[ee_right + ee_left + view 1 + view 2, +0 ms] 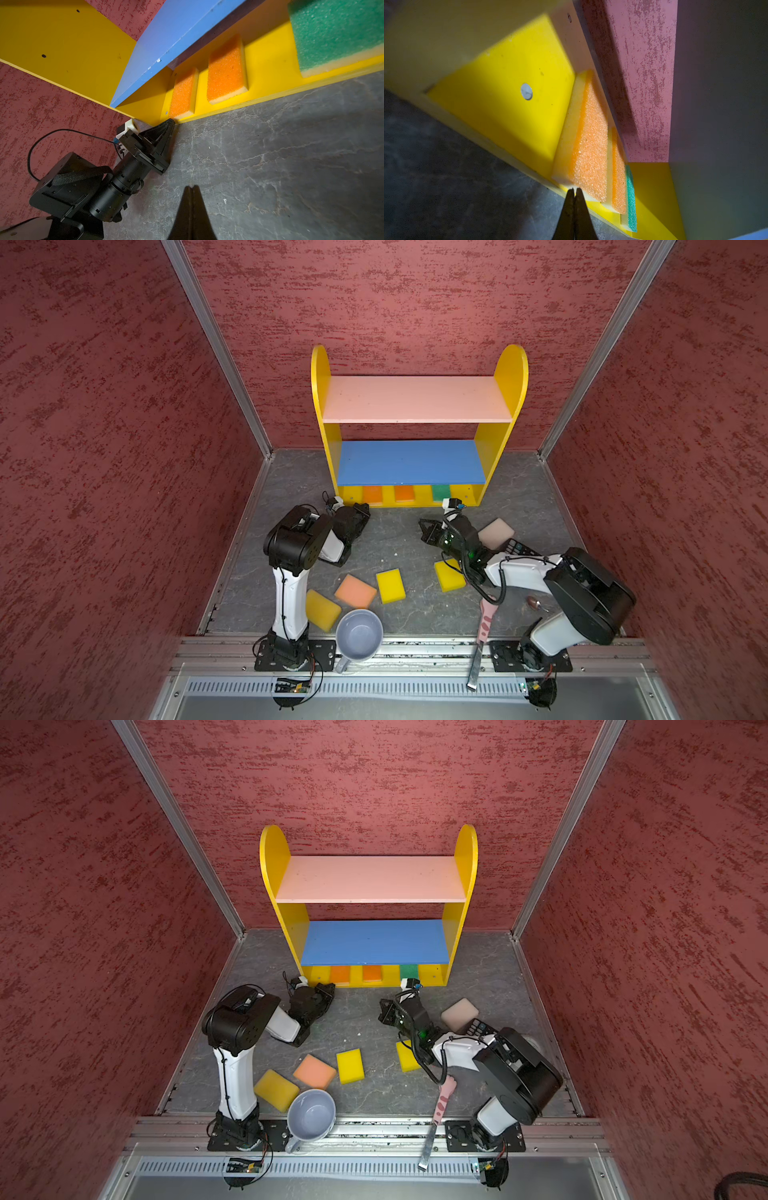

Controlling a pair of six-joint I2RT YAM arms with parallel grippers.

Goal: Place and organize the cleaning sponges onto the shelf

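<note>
Both top views look steeply down from high above the front rail (pixel 415 650), facing the rear, covering the whole bench (pixel 395 543) and the shelf (pixel 415 400) (frames nearly identical, offset sideways). Left wrist view: very close, sighting past the left gripper (pixel 574 190) into the shelf's bottom tier. Right wrist view: low over the bench, farther back, past the right gripper (pixel 191 188); both wrist views share the orange sponges (pixel 226 68).
</note>
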